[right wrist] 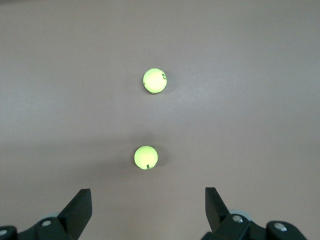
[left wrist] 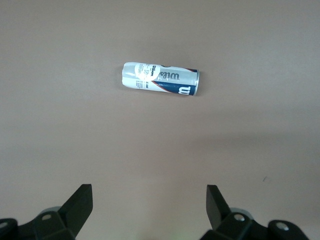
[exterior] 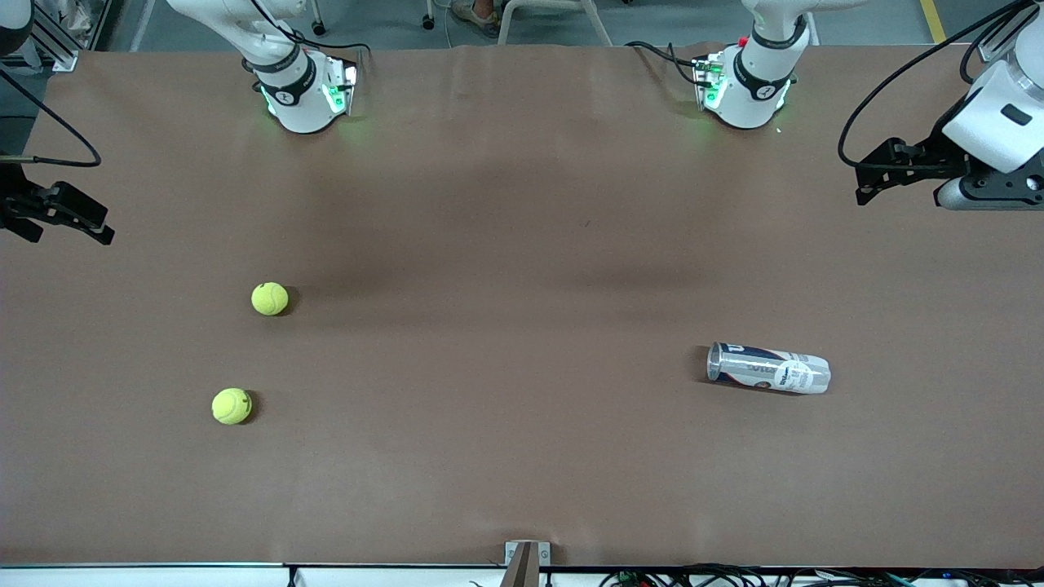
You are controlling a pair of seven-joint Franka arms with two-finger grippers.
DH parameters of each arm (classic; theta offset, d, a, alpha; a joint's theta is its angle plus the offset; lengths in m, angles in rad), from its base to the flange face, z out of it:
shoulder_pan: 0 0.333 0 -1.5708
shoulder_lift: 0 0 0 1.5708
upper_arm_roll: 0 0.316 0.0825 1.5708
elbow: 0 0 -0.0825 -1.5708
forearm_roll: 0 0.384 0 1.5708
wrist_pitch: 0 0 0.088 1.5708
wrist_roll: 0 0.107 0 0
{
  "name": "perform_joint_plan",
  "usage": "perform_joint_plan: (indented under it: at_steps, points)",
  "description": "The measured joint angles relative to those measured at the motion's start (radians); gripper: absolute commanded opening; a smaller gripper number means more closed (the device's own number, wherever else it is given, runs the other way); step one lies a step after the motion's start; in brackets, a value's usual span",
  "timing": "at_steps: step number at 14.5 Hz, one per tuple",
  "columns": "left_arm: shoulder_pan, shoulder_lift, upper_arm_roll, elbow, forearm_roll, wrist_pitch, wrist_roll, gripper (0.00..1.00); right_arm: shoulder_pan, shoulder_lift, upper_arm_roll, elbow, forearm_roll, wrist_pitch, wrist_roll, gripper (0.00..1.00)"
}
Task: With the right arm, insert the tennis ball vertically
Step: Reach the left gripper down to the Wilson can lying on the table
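Below the right arm's black two-finger gripper [right wrist: 145, 210], fingers spread wide and holding nothing, lie two fuzzy yellow-green tennis balls [right wrist: 146, 157] [right wrist: 154, 80] (one closer under it); the left gripper [left wrist: 147, 212] waits, also spread, above a toppled clear plastic ball can [left wrist: 160, 79].

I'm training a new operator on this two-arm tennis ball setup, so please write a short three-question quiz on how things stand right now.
1. True or false: the tennis ball can stands upright on the table.
2. How many tennis balls lie on the table?
3. Multiple choice: the left gripper and the right gripper are
A) both open and holding nothing
B) both shut on a ball
C) one open, one shut on the can

Key:
1. False. It lies on its side toward the left arm's end.
2. Two: the farther ball and the nearer ball, both toward the right arm's end.
3. A.
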Motion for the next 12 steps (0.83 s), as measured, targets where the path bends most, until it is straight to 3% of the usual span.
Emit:
perform_joint_plan:
  at_steps: [5,12]
  points:
    - [0.003,0.017,0.001,0.001,0.000,0.000,0.005,1.00,0.000,0.000,0.000,0.000,0.000,0.003,0.000,1.00]
    - [-0.053,0.151,-0.014,0.006,0.006,0.050,0.032,1.00,0.000,0.000,0.000,0.000,-0.001,0.003,0.000,1.00]
